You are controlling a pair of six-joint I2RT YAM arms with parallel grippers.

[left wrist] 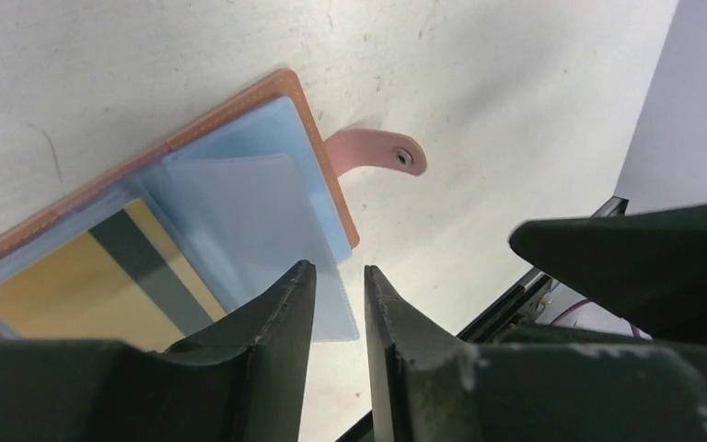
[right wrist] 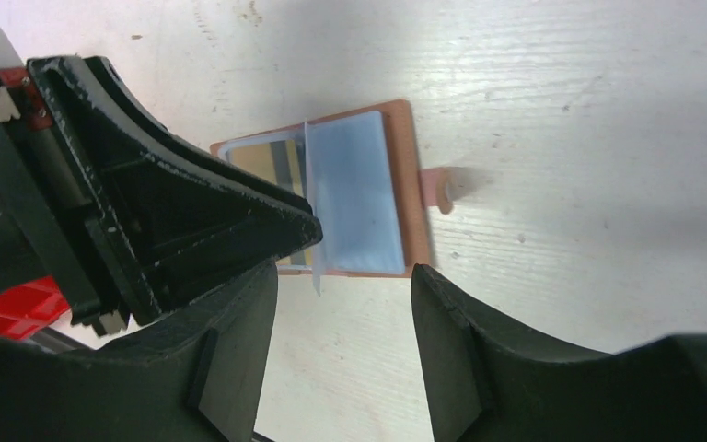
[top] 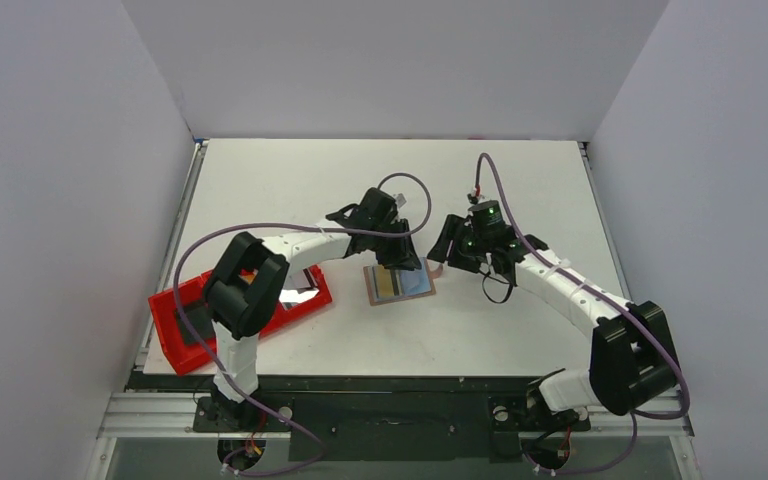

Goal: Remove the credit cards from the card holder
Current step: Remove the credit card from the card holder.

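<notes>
The card holder (top: 401, 284) lies open on the table, with a tan-brown rim (left wrist: 313, 138), pale blue inside and a pink snap tab (left wrist: 377, 152). Its left pocket shows a gold card with a dark stripe (left wrist: 64, 299). A pale blue-grey flap of the holder rises from its middle and stands tilted up in the right wrist view (right wrist: 313, 207). My left gripper (left wrist: 339, 276) hovers at that flap's edge with its jaws a little apart, clamping nothing. My right gripper (right wrist: 345, 276) is open and empty, just beside the holder's tab side (top: 444, 256).
A red tray (top: 175, 352) sits at the table's left front edge, holding a shiny card (top: 298, 297) and a black item (top: 196, 325). The left arm reaches over the tray. Grey walls close in the table on three sides.
</notes>
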